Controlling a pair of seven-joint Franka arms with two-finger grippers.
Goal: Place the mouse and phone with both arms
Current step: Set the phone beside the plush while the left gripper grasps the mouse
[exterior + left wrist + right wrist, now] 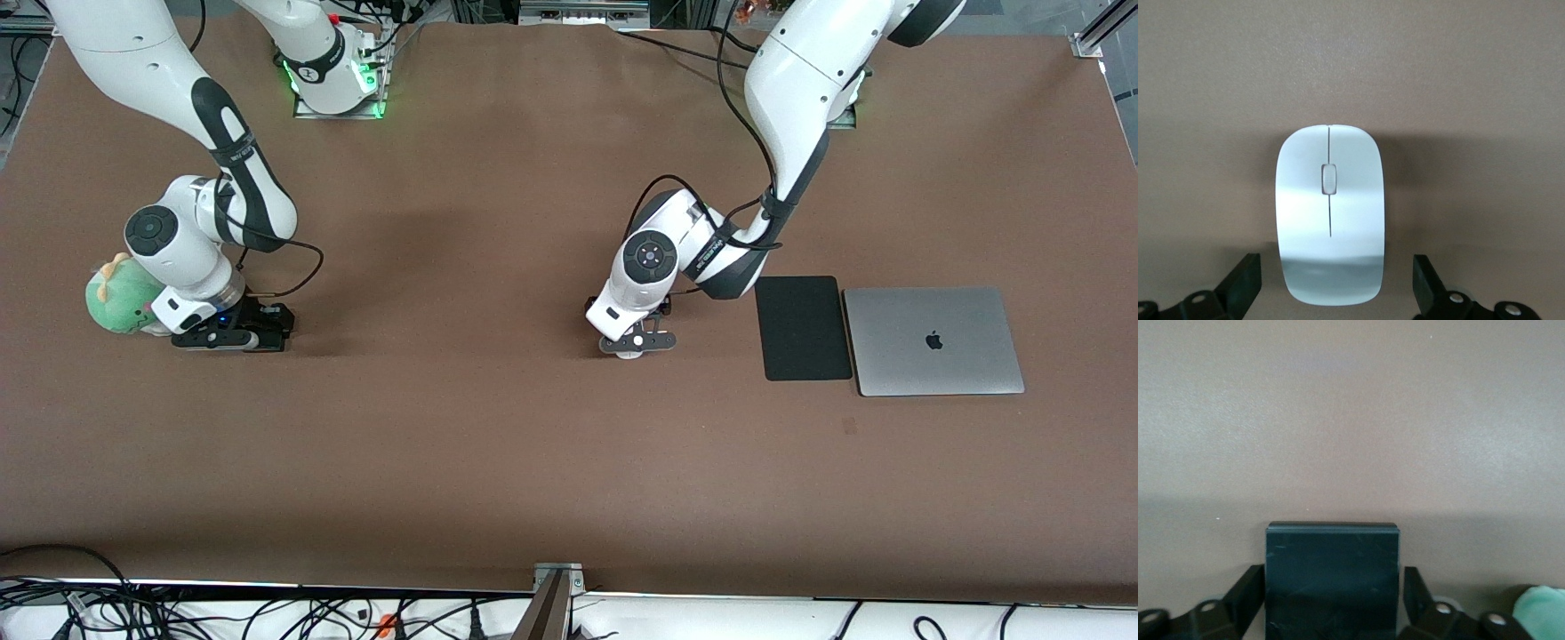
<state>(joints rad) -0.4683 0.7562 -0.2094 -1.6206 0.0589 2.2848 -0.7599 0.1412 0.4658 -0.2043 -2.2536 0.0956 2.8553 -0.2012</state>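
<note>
The white mouse [1329, 213] lies on the brown table between the fingers of my left gripper [1335, 287], with a gap on each side. In the front view only a bit of the mouse [629, 354] shows under the left gripper [633, 343], which is low at the table's middle. The black phone [1331, 580] lies on the table between the open fingers of my right gripper [1333, 603], with narrow gaps on both sides. In the front view the right gripper [233, 336] is low toward the right arm's end and hides part of the phone.
A green plush toy [120, 298] sits right beside the right gripper and also shows in the right wrist view [1541, 610]. A flat black mouse pad [803, 327] and a closed silver laptop [933, 340] lie toward the left arm's end.
</note>
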